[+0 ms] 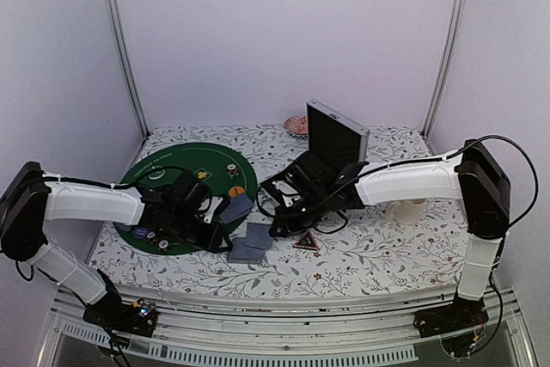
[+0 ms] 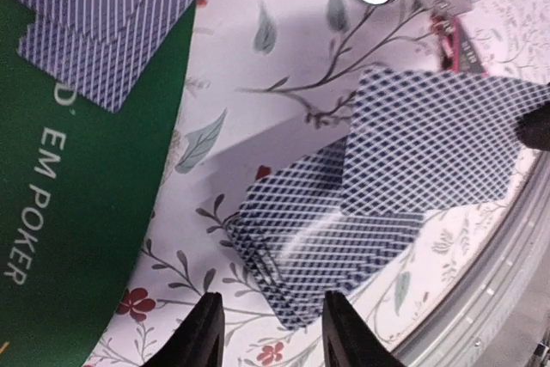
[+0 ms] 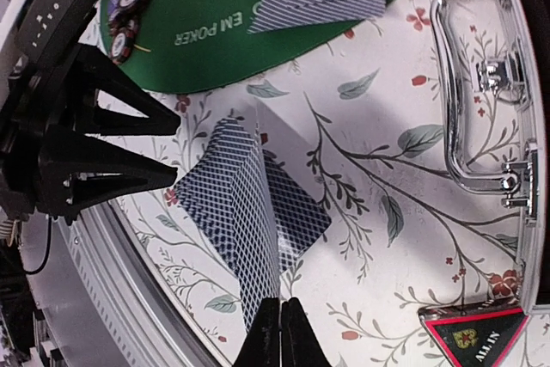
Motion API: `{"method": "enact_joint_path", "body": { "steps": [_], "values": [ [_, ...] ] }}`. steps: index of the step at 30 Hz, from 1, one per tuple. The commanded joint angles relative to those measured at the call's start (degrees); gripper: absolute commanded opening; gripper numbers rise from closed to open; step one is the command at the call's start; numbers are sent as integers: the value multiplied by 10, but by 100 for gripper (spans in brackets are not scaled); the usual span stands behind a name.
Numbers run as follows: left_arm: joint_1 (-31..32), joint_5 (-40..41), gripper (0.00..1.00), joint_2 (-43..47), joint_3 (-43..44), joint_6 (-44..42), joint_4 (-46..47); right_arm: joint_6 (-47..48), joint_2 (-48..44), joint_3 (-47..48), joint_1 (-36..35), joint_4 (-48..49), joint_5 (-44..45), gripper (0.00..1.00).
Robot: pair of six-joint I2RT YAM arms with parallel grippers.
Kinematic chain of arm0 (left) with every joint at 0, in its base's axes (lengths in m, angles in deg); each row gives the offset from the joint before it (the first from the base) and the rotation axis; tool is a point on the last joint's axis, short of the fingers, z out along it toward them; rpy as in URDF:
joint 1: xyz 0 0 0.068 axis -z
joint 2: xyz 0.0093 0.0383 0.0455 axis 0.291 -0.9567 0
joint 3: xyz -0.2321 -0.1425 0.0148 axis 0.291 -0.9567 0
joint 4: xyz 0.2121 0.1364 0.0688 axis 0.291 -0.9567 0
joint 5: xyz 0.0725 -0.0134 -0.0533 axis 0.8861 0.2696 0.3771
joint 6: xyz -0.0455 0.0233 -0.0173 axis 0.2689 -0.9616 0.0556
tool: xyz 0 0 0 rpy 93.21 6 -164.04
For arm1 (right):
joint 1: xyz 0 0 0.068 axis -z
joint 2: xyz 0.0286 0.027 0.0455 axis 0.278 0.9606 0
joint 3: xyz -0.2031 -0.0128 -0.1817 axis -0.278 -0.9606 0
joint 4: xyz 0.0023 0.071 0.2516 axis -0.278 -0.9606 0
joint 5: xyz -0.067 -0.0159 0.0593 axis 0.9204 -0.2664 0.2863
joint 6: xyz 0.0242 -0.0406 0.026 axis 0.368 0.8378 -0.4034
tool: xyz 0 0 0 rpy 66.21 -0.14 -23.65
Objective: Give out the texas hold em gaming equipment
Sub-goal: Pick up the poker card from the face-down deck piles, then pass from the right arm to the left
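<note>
A thin, light playing card with a blue cross-hatched back [image 3: 247, 212], flexible and slick, tilts up off the squared stack of matching cards [image 3: 301, 217] near the 6 o'clock edge of the floral-print tabletop [image 3: 387, 152]. One of its corners is pinched in the pressed-together right claw [image 3: 280, 333]. The left claw [image 2: 273, 320] hovers spread at the stack's 9 o'clock. Best taken by an edge or corner, the card would likely bend or slip under a loose grip. The round green felt poker mat [image 3: 198, 15], toward 10 o'clock, carries more cards.
</note>
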Motion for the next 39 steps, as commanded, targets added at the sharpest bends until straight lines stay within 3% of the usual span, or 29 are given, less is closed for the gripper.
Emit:
{"method": "enact_joint_path", "body": {
  "steps": [1, 10, 17, 22, 29, 31, 34, 38, 39],
  "values": [
    [9, -25, 43, 83, 24, -49, 9, 77, -74, -11, 3, 3, -17, 2],
    [1, -154, 72, 270, -26, -60, 164, 169, -188, -33, 2, 61, -132, 2],
    [-52, -186, 73, 326, -39, -39, 165, 189, -219, -38, 2, 83, -172, 2],
    [-69, -268, 65, 313, -47, -22, 199, 185, -228, -40, 2, 106, -190, 2],
    [-67, -347, 41, 299, -49, 3, 273, 176, -223, -39, 1, 129, -192, 2],
    [-67, -350, 31, 298, -53, 4, 278, 173, -221, -38, 1, 134, -196, 2],
    [-66, -355, 2, 295, -56, 6, 278, 171, -215, -37, 1, 138, -197, 2],
    [-66, -347, 0, 300, -54, 7, 275, 169, -213, -37, 1, 138, -183, 3],
    [-66, -328, 0, 304, -51, 2, 267, 167, -215, -39, 1, 138, -164, 7]
  ]
}}
